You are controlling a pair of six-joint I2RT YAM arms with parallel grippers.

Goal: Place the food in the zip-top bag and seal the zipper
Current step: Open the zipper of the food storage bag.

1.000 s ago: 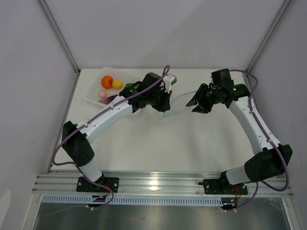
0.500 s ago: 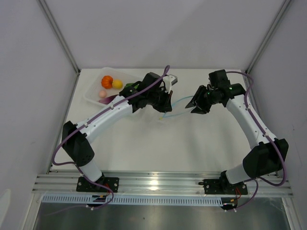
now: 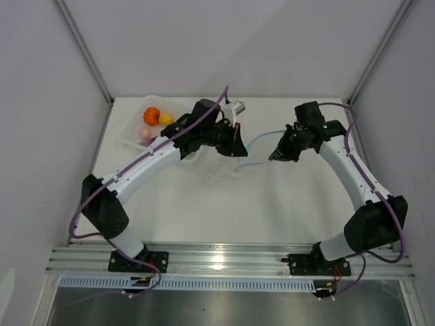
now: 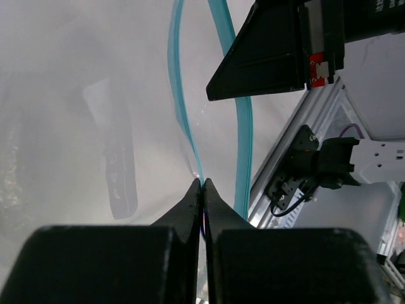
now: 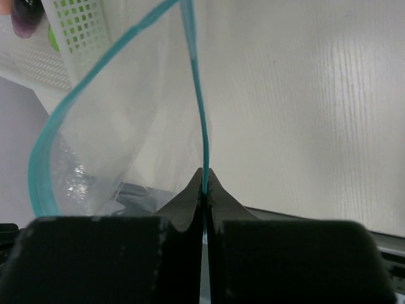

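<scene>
The clear zip-top bag [image 3: 223, 174] hangs between my two grippers, its mouth spread apart. Its light-blue zipper [image 3: 258, 138] runs in two separate strips, also seen in the left wrist view [image 4: 180, 95] and the right wrist view [image 5: 201, 126]. My left gripper [image 3: 235, 148] is shut on one mouth edge [image 4: 202, 183]. My right gripper [image 3: 272, 157] is shut on the other strip [image 5: 204, 174]. The orange pumpkin [image 3: 151, 115], yellow lemon [image 3: 166, 119] and pink peach [image 3: 145, 133] lie in the tray [image 3: 125, 138]. The purple eggplant [image 5: 24, 19] shows at the tray's edge. The green pieces are mostly hidden by the left arm.
The tray stands at the back left of the white table [image 3: 292, 204], partly under the left arm. Side walls and frame posts close in the table on the left, right and back. The right gripper's body [image 4: 266, 57] shows close above the bag in the left wrist view.
The left gripper has stayed almost in place with its bag edge. The right gripper has shifted slightly. The two zipper strips now stand further apart.
</scene>
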